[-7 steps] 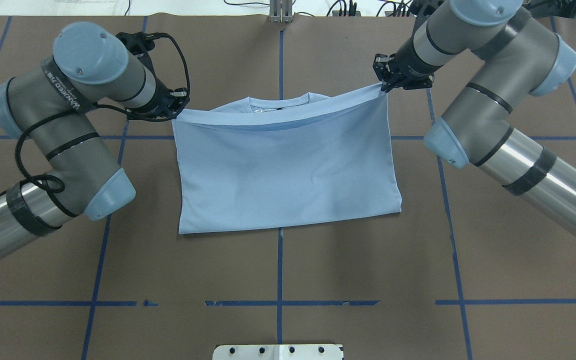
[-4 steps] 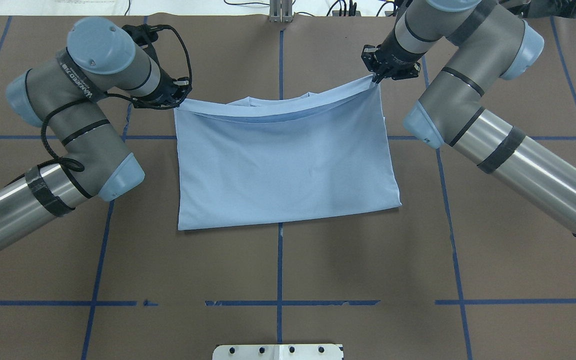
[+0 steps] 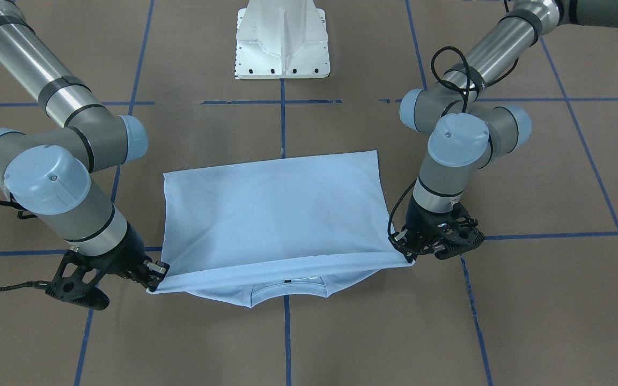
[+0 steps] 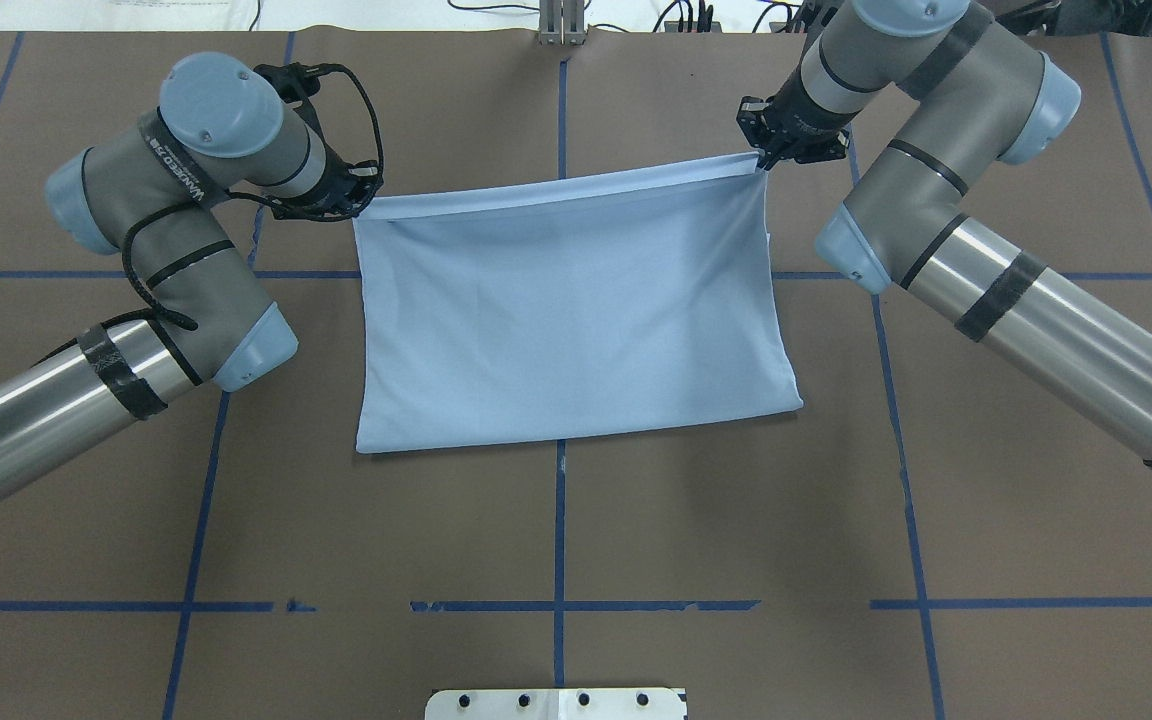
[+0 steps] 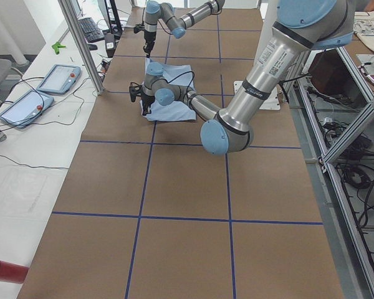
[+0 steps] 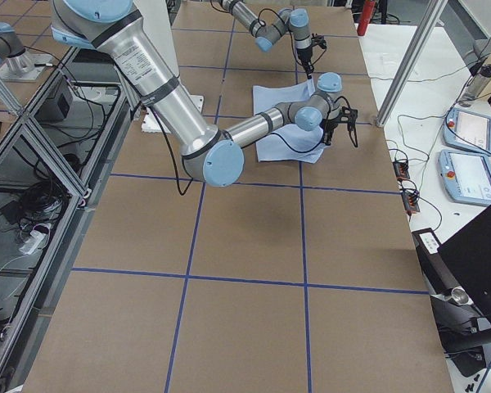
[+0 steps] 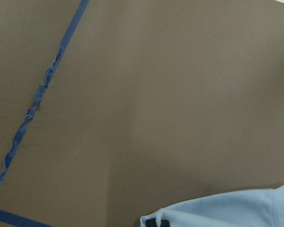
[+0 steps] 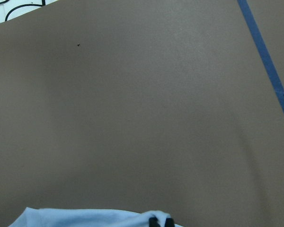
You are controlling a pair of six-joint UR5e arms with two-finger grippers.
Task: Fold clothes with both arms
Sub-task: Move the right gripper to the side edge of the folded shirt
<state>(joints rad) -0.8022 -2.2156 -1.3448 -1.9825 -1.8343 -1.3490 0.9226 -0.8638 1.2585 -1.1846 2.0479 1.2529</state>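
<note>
The light blue T-shirt (image 4: 576,310) lies folded in half on the brown table, its print hidden. My left gripper (image 4: 364,207) is shut on the top layer's far left corner. My right gripper (image 4: 762,163) is shut on the far right corner. The held edge hangs taut between them, just above the table. In the front-facing view the collar (image 3: 287,289) shows under that raised edge, with the left gripper (image 3: 409,257) on the view's right and the right gripper (image 3: 154,280) on its left. Each wrist view shows a strip of the shirt (image 7: 227,210) (image 8: 94,217) at its bottom edge.
The white pedestal base (image 3: 282,40) stands behind the shirt on the robot's side. Blue tape lines (image 4: 560,540) grid the brown table. Teach pendants (image 5: 25,103) lie on the white side bench past an aluminium post (image 5: 81,43).
Both grippers have carried the held edge farther from the robot and pulled it straight. The collar, visible earlier in the overhead view, is now covered by the top layer.
</note>
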